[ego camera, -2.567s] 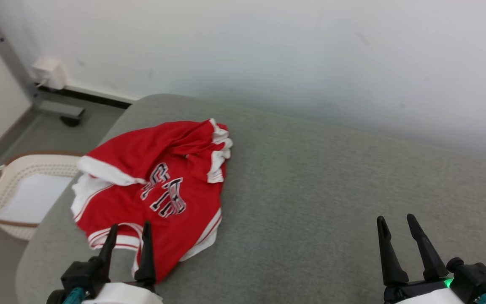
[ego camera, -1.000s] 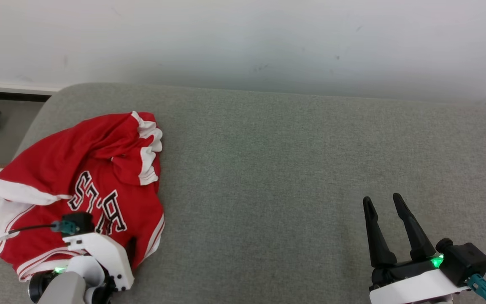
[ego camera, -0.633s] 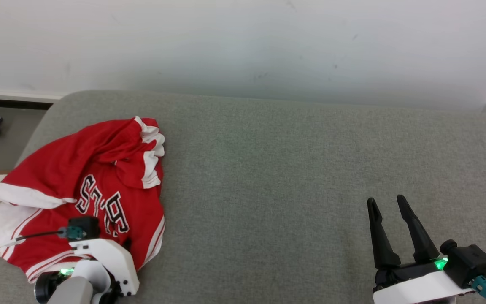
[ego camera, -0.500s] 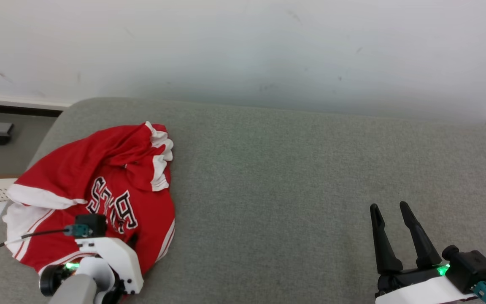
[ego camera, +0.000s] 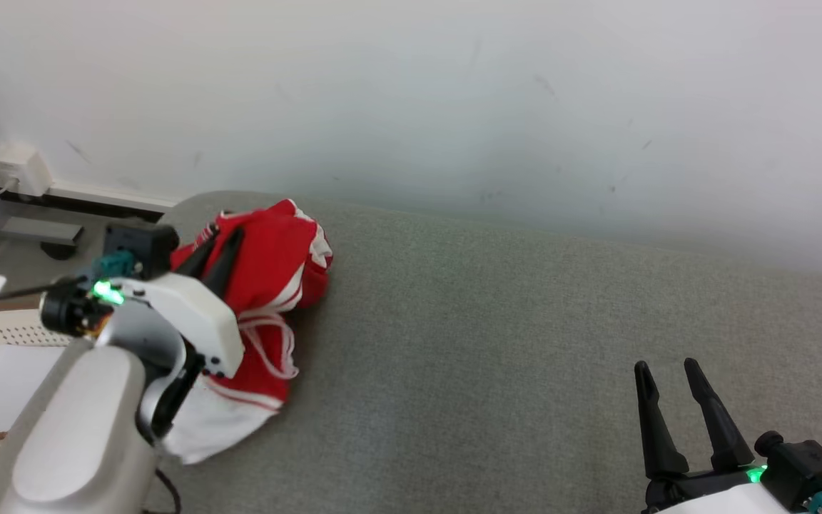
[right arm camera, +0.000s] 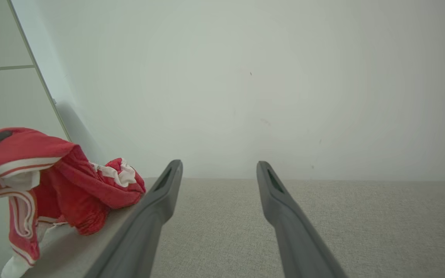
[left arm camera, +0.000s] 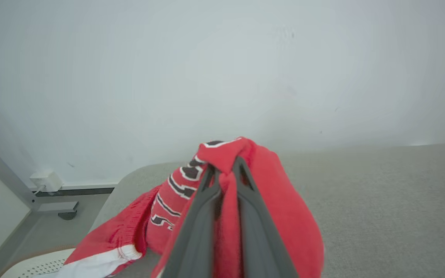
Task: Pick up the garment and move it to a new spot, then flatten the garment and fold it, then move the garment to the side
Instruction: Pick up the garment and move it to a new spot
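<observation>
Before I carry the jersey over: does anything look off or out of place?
Nothing damaged. The left gripper pinches one bunched fold of the red jersey, so it hangs crumpled, its white hem down near the left edge of the grey cushion, by the basket.

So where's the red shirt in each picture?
Head view: red shirt at middle left, bunched in the left gripper.
Left wrist view: red shirt at bottom centre, pinched between the jaws.
Right wrist view: red shirt at lower left.
Shared landmark: the grey cushion beneath it.
</observation>
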Tool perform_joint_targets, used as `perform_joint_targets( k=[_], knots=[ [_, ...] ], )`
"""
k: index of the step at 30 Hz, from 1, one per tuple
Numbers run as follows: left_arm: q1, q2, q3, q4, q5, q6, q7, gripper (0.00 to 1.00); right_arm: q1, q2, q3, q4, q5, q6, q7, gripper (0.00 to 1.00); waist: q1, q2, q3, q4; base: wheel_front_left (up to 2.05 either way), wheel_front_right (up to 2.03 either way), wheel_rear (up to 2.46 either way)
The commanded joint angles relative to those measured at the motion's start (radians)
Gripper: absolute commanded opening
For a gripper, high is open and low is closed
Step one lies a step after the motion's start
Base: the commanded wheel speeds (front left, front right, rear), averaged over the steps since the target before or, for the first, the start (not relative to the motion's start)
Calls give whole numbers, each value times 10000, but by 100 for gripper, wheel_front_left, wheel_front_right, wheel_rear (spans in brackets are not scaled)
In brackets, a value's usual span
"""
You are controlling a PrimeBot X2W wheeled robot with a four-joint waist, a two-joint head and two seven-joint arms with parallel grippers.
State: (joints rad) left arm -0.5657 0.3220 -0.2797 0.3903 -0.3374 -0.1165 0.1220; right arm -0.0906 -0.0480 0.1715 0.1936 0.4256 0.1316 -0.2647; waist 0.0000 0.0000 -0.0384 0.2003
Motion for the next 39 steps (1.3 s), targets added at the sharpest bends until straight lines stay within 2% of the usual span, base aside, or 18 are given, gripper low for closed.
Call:
perform_joint_targets(
  k=[1, 6, 11, 15, 20, 29, 34, 38, 39],
  knots=[
    [-251, 115, 17, -592, 9, 49, 176, 0, 32, -44, 0, -29, 74, -17, 5, 100, 0, 0, -30, -62, 0, 0, 0],
    [-571, 182, -28, -1978, -42, 105, 654, 0, -36, -44, 29, -62, 77, -17, 5, 100, 0, 0, -49, -365, 0, 0, 0],
    [-1039, -62, -256, -3176, -264, 54, 1023, 0, -52, -44, 27, -41, 81, -17, 5, 100, 0, 0, -28, -1025, 0, 0, 0],
    [-1399, -415, -485, -3663, -483, 27, 1103, 0, -93, -46, 42, -5, 60, -18, 5, 100, 0, 0, 14, -1733, 0, 0, 0],
    [-1754, -952, -588, -3767, -728, 105, 674, 0, -187, -43, 120, 10, 11, -18, 7, 100, 0, 0, 108, -2739, 0, 0, 0],
    [-564, -1620, -1025, -2491, -1168, 119, 30, 0, -248, -38, 66, 29, -73, -18, 7, 100, 0, 0, 408, -4528, 0, 0, 0],
    [484, -2006, -1639, -640, -985, 60, -960, 0, -338, -38, 129, 42, -148, -18, 7, 100, 0, 0, 588, -5174, 0, 0, 0],
    [808, -2257, -2393, 1330, -591, 6, -1832, 0, -450, -41, 206, 72, -160, -18, 7, 100, 0, 0, 719, -5399, 0, 0, 0],
    [786, -2328, -2518, 1762, -600, -16, -2035, 35, -490, -37, 220, 74, -200, -18, 7, 100, 0, 0, 740, -5412, 0, 0, 0]
  ],
)
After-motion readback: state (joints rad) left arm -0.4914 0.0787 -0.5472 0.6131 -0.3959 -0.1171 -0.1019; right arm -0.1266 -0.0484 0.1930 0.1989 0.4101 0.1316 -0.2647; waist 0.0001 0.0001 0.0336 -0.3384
